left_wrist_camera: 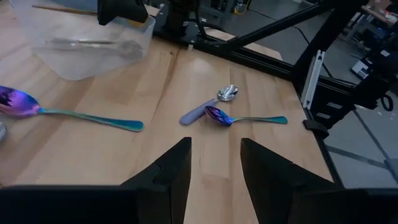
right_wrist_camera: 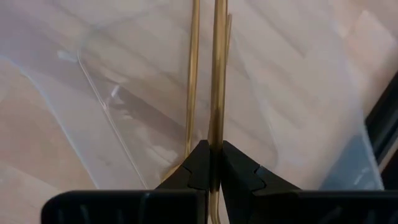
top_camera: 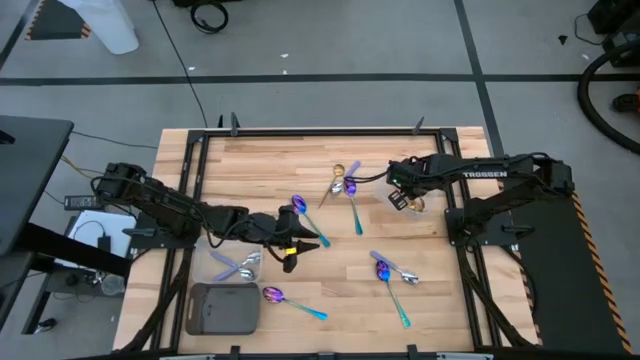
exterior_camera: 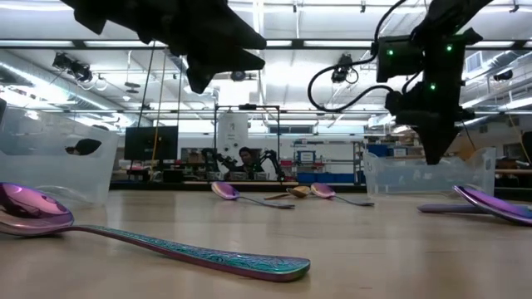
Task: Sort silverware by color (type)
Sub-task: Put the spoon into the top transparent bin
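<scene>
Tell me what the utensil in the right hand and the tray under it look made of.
The gold utensil, pinched in the right hand, looks like polished gold-toned metal: thin, straight, bright glints. The clear tray below looks like transparent plastic; the wood grain shows through it.

Clearance around the two grippers

Bare wood is seen ahead of the left gripper (left_wrist_camera: 214, 171), whose fingers stand apart; a silver and a purple spoon pair (left_wrist_camera: 217, 109) lies beyond, and a teal-handled spoon (left_wrist_camera: 68, 112) to one side. The right gripper (right_wrist_camera: 211, 165) is closed on a gold utensil (right_wrist_camera: 217, 68) over a clear tray (right_wrist_camera: 124, 118), whose walls bound the space below.
</scene>
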`<act>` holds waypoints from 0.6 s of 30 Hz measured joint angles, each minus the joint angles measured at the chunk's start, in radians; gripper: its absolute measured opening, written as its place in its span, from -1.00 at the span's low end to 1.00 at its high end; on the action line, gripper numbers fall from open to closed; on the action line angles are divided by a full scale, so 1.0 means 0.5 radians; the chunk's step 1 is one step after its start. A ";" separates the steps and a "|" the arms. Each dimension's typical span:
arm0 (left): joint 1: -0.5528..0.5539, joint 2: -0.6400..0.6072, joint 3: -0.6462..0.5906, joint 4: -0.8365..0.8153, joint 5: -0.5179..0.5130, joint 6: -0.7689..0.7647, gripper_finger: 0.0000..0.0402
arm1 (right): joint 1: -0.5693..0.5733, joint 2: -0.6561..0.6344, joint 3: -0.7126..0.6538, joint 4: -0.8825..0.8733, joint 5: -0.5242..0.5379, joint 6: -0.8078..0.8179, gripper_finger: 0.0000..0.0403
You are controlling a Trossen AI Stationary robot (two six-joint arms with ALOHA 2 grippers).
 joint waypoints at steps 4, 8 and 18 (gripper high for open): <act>-0.054 0.000 0.000 -0.013 0.000 -0.021 -0.27 | -0.008 0.001 -0.054 0.058 -0.018 -0.013 -0.84; -0.102 0.000 0.029 -0.131 -0.001 -0.080 -0.27 | -0.013 0.000 -0.104 0.165 -0.057 -0.066 -0.82; -0.181 0.000 0.266 -0.814 -0.111 -0.117 -0.27 | -0.108 0.000 -0.161 0.307 -0.136 -0.154 -0.68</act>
